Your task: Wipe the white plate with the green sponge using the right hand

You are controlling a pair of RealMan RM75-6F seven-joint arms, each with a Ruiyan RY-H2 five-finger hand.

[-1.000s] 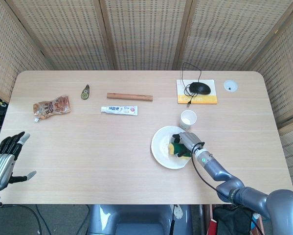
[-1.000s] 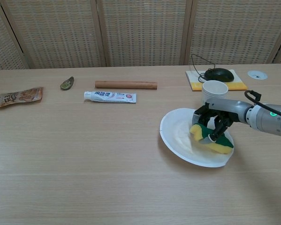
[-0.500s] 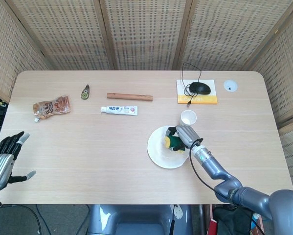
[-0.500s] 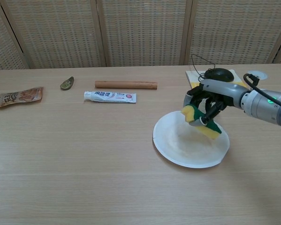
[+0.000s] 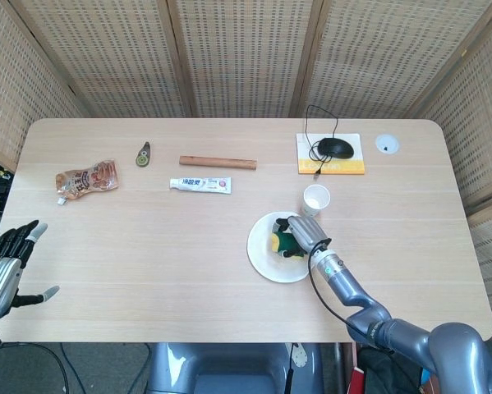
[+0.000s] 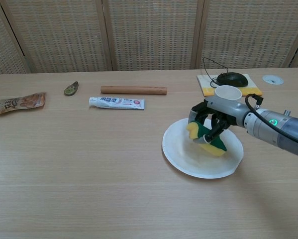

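- The right hand (image 6: 212, 121) has its fingers curled around the sponge (image 6: 204, 138), which it holds over the plate (image 6: 181, 157), near the plate's middle.
- Whether the sponge presses on the plate or hangs just above it cannot be told; in the chest view it looks tilted.
- The grasp is done and wiping seems under way; how much of the plate is covered cannot be judged, as no dirt shows.
- The left hand (image 5: 7, 267) sits at the table's near left corner, fingers spread, holding nothing.
- A cup (image 6: 227, 93) stands just beyond the plate, close enough to be knocked.
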